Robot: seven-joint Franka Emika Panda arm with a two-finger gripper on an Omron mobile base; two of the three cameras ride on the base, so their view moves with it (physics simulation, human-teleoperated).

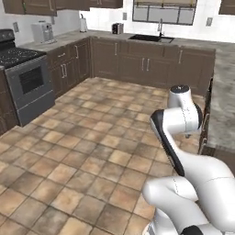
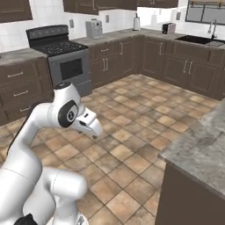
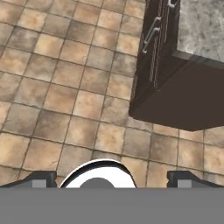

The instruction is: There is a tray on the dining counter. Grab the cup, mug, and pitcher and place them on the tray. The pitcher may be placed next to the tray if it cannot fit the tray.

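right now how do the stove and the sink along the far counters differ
The stove is a grey freestanding unit with a black cooktop and an oven window in front; the sink is a dark basin sunk into the counter under the window, with a faucet behind it. The stove breaks the cabinet row; the sink has brown cabinet doors below. Both stand against the walls.

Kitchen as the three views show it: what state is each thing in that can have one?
gripper: open, fingers wide apart, holding nothing, over the floor tiles.
oven door: closed.
base cabinet doors: closed.
island counter cabinet: closed.
sink faucet: no water visible.
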